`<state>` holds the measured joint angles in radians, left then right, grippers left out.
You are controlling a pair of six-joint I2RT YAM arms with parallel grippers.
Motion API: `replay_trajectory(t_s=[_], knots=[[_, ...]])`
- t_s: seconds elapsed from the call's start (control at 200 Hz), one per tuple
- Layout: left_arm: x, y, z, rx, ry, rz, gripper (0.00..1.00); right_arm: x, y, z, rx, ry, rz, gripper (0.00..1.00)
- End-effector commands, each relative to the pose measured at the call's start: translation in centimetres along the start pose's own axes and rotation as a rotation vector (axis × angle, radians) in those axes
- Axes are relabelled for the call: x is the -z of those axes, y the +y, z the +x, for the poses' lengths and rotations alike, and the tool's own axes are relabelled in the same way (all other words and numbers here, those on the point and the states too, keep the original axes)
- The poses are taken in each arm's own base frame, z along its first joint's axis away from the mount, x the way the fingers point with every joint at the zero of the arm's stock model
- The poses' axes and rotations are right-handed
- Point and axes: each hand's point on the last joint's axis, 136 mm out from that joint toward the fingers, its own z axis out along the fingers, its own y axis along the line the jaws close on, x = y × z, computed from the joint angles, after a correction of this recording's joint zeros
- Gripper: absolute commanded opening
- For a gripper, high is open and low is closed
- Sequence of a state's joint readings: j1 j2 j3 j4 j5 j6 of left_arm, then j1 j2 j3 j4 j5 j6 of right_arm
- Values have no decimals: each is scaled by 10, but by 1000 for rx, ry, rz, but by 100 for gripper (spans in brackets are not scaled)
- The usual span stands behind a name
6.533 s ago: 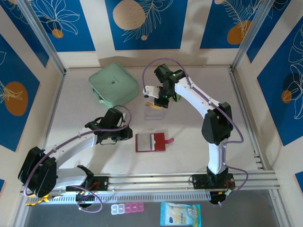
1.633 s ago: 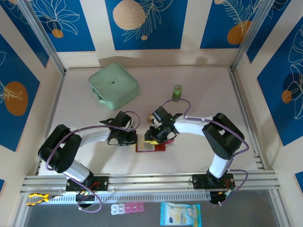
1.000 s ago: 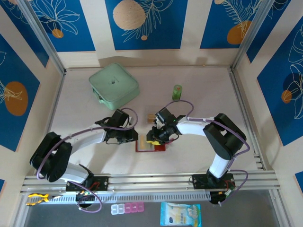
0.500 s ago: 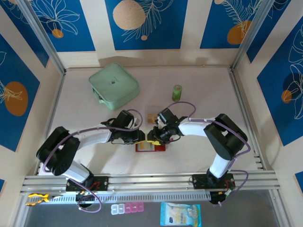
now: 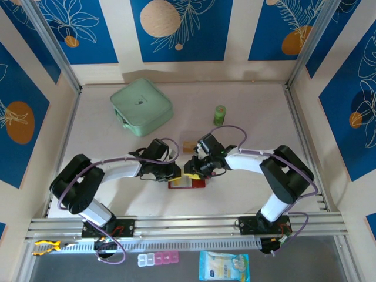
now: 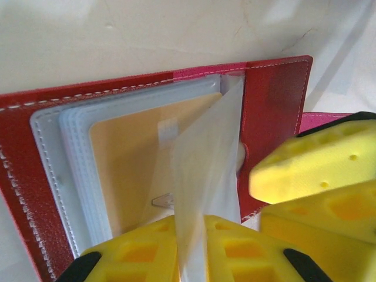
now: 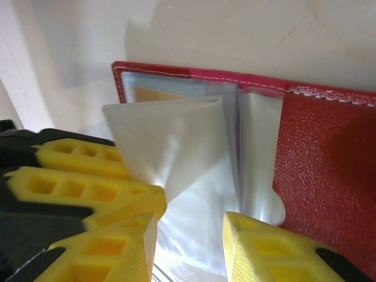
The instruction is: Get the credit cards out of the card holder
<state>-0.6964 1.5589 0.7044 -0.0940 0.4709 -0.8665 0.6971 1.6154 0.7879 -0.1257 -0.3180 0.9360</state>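
Observation:
The dark red card holder lies open on the table between both arms. My left gripper is shut on one clear sleeve of the card holder and holds it upright. Under the remaining sleeves lies a yellow-orange credit card. My right gripper hangs open just above the sleeves, close beside the left gripper's yellow fingers. The red cover stretches to the right. From above, the left gripper and right gripper nearly touch over the holder.
A tan card lies just behind the grippers. Farther back stand a mint-green square case and a small green bottle. The metal rail runs along the near edge, with a pill organiser and a packet beyond it.
My left gripper has moved right onto the card holder and now pinches a clear sleeve upright. The right gripper has moved across and down to its place over the holder.

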Motion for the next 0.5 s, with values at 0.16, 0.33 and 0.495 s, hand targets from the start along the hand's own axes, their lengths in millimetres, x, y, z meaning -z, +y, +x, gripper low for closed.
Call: replay_trajectory(t_s=[0.16,0.33,0.495], knots=[[14,-32,-6,-46,-14,51,22,30,2,-1,6,-56,6,35],[14,-45,-8,-67,-9,64,27,43,-2,-1,0,-84,5,35],[6,-57,-7,-87,8,68,28,56,-7,0,-5,-113,1,36]])
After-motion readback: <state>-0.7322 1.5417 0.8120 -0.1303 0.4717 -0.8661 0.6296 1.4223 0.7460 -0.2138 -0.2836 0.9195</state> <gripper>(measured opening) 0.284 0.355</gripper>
